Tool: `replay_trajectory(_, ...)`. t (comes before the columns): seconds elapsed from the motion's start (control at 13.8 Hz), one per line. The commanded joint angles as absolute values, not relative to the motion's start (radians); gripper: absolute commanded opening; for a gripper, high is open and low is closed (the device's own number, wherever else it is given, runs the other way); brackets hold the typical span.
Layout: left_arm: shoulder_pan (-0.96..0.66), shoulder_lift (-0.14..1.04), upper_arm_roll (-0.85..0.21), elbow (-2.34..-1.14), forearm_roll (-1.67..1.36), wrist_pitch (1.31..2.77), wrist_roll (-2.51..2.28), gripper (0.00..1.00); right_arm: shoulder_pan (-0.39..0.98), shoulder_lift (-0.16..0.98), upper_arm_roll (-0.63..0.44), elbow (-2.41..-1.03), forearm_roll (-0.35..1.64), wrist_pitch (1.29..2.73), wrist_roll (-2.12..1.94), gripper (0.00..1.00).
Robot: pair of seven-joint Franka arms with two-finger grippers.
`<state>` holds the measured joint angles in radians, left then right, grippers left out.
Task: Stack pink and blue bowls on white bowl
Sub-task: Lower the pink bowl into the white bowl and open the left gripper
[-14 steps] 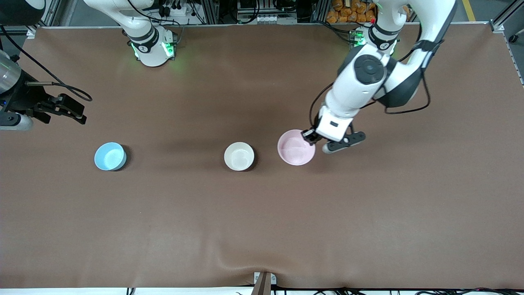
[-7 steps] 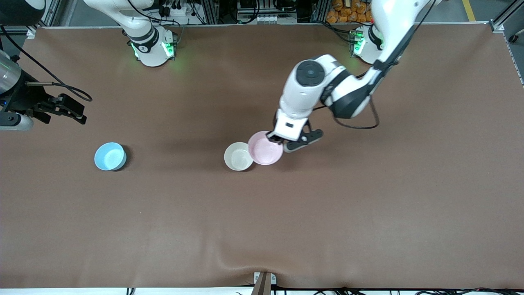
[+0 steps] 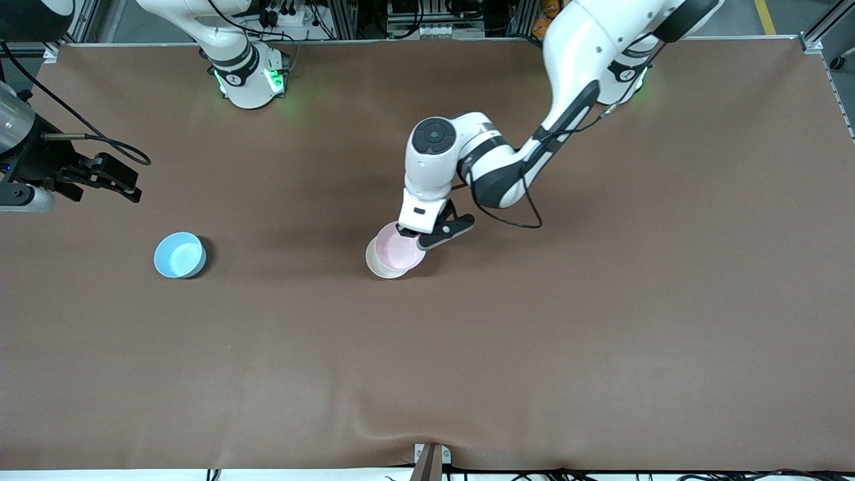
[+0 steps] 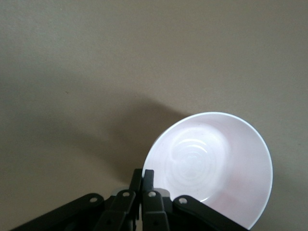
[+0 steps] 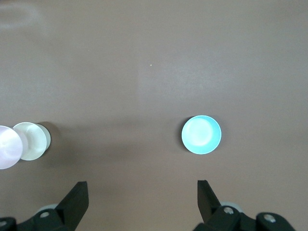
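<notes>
My left gripper [image 3: 409, 232] is shut on the rim of the pale pink bowl [image 3: 399, 250] and holds it upright just over the off-white bowl [image 3: 373, 264]. Only a crescent of the white bowl's rim shows under it. In the left wrist view the fingers [image 4: 148, 177] pinch the pink bowl's rim [image 4: 211, 163], and the white bowl is hidden. The sky-blue bowl [image 3: 179, 254] sits alone toward the right arm's end of the table. My right gripper [image 3: 130, 186] waits open and empty above that end. Its wrist view [image 5: 143, 188] shows the blue bowl [image 5: 201, 134], the white bowl [image 5: 31, 141] and the pink bowl [image 5: 7, 147].
The brown mat [image 3: 427, 347] covers the whole table, with a slight wrinkle near a metal bracket [image 3: 431, 461] at the edge nearest the front camera. The arm bases [image 3: 250, 77] stand along the edge farthest from the camera. A black cable [image 3: 100, 140] trails from the right wrist.
My left arm has carried the pink bowl toward the right arm's end, from beside the white bowl to over it. The right arm and the blue bowl have not moved.
</notes>
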<state>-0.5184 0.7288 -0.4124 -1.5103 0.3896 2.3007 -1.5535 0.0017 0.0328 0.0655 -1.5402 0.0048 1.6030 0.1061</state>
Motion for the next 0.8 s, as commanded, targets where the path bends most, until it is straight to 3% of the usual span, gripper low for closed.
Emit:
replay_trajectory(0.0, -0.549, 0.750, -0.391, -1.468, 0.411, 2.295, -1.574, 0.00, -0.008, 0.028, 0.071, -1.540, 0.017, 1.601, 0.098, 1.00)
replay_trajectory(0.72, -0.572, 0.804, -0.388, -1.443, 0.419, 2.342, -1.572, 0.00, -0.009, 0.031, 0.071, -1.542, 0.015, 1.606, 0.097, 1.00)
